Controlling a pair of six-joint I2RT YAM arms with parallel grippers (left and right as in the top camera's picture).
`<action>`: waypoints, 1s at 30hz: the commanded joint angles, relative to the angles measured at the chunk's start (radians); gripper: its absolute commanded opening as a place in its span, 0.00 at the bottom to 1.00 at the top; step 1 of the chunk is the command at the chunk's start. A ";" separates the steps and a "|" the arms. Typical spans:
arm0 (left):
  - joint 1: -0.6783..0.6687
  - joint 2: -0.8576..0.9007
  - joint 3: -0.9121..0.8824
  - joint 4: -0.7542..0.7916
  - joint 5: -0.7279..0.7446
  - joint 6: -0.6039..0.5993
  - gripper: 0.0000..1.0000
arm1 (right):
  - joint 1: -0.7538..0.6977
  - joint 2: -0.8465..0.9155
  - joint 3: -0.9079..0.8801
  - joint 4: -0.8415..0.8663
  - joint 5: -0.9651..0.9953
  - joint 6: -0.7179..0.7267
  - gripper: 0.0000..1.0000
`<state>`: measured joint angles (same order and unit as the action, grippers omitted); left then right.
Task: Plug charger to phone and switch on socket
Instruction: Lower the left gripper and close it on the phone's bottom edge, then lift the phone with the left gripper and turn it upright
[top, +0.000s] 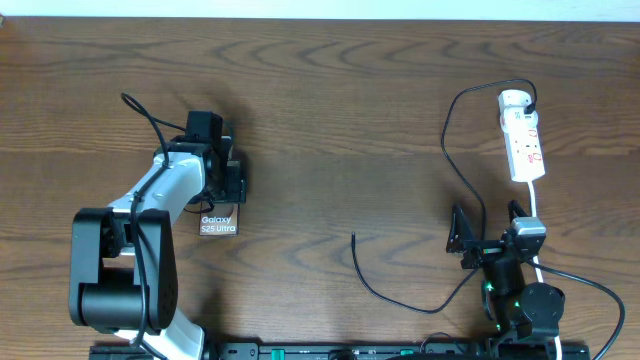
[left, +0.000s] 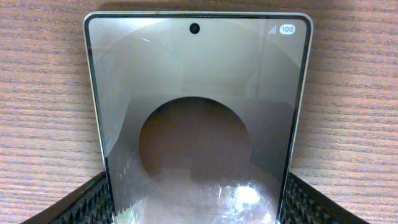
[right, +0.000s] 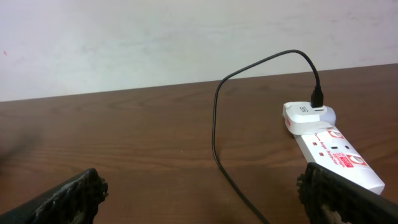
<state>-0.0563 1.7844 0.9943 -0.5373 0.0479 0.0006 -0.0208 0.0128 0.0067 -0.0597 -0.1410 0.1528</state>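
**Phone held at nine o'clock, cable tip loose near centre**

Seen from overhead, the phone (top: 218, 224) lies flat on the wooden table (top: 330, 90) at about nine o'clock from the middle. Its six o'clock end is printed "Galaxy S25 Ultra" in white. The left gripper (top: 225, 182) sits over the rest of the slab. In the left wrist view its ribbed black fingers (left: 90, 200) press against both long edges of the phone (left: 199, 93), so the pincer is clenched on it. That view also shows a punch-hole dot at the far end, with a signal icon and "100" in a white pill at the one o'clock corner.

The socket (top: 525, 140) lies at two o'clock, long axis running twelve to six. Its face carries red markings too small to read. A white adapter block (top: 515, 100) is plugged in at its twelve o'clock end. The charger (top: 447, 130) runs out of that block, arcs toward nine o'clock, drops past the right gripper (top: 488, 235) and curls back to a free tip (top: 353, 235), well apart from the phone.

The right wrist view shows that pincer released: its fingers (right: 74, 196) are spread wide and the charger (right: 216, 124) passes between them untouched. The socket (right: 336, 152) lies at three o'clock there, with the adapter block (right: 308, 117) behind it. Whether its switch is on I cannot tell.
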 joint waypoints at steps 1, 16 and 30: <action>-0.002 0.015 -0.022 0.002 -0.003 0.003 0.27 | 0.008 -0.004 -0.001 -0.004 0.001 0.004 0.99; -0.002 0.015 -0.022 0.005 -0.003 0.003 0.07 | 0.008 -0.004 -0.001 -0.004 0.001 0.004 0.99; -0.002 0.014 -0.016 0.008 -0.003 0.003 0.07 | 0.008 -0.004 -0.001 -0.004 0.001 0.004 0.99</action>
<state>-0.0563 1.7844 0.9943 -0.5323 0.0479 0.0006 -0.0208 0.0128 0.0067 -0.0597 -0.1410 0.1528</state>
